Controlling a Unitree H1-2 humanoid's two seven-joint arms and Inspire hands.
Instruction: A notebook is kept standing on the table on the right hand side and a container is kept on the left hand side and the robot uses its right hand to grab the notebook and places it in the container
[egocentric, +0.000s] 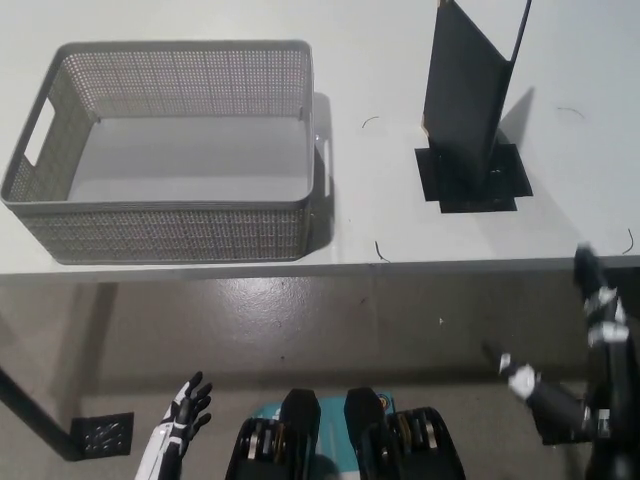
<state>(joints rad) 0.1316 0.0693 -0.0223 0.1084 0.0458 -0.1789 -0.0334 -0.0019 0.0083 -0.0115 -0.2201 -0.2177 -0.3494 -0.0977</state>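
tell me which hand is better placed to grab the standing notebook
Right. The black right hand is open below the table edge, near the notebook; the white left hand hangs low under the container.

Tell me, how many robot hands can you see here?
2. The white left hand is at the lower left, below the table edge, fingers spread. The black right hand is at the lower right, near the table's front edge.

A grey mesh-patterned container sits on the white table. The notebook is black, standing on a black square mat.
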